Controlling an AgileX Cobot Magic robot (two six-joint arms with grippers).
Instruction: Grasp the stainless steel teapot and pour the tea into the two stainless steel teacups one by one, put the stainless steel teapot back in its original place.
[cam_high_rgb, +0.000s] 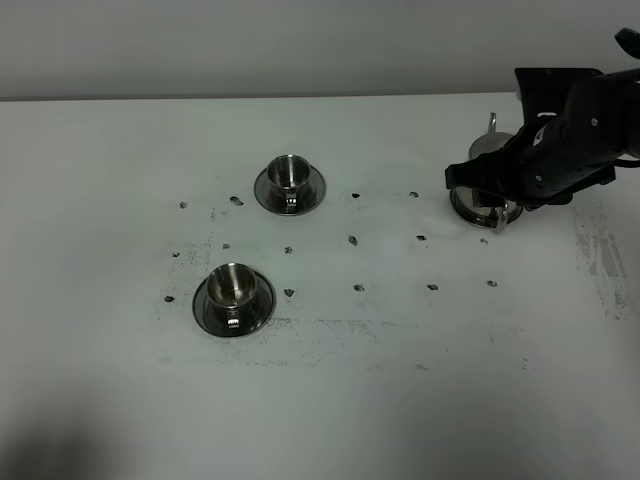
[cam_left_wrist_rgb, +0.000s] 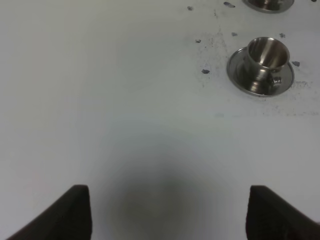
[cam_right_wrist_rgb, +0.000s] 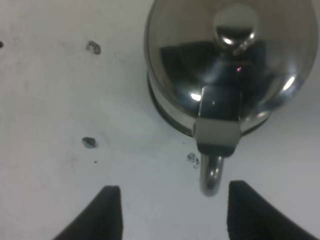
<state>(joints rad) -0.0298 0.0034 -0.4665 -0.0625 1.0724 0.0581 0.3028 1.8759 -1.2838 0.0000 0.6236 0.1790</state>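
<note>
The stainless steel teapot (cam_right_wrist_rgb: 225, 65) stands at the table's back right, lid on. In the exterior view my right arm covers most of the teapot (cam_high_rgb: 497, 143), and the teapot's lower body shows under it. My right gripper (cam_right_wrist_rgb: 172, 215) (cam_high_rgb: 487, 187) is open just above the teapot, and the loop handle (cam_right_wrist_rgb: 212, 176) lies just ahead of its two fingers. The two teacups on saucers stand at centre left: the far one (cam_high_rgb: 289, 172) and the near one (cam_high_rgb: 233, 283) (cam_left_wrist_rgb: 267, 52). No tea shows. My left gripper (cam_left_wrist_rgb: 167, 217) is open over bare table.
The white table (cam_high_rgb: 400, 380) carries several small dark stains around the cups and the teapot. The far cup's saucer (cam_left_wrist_rgb: 267, 4) just shows at the edge of the left wrist view. The left arm is out of the exterior view.
</note>
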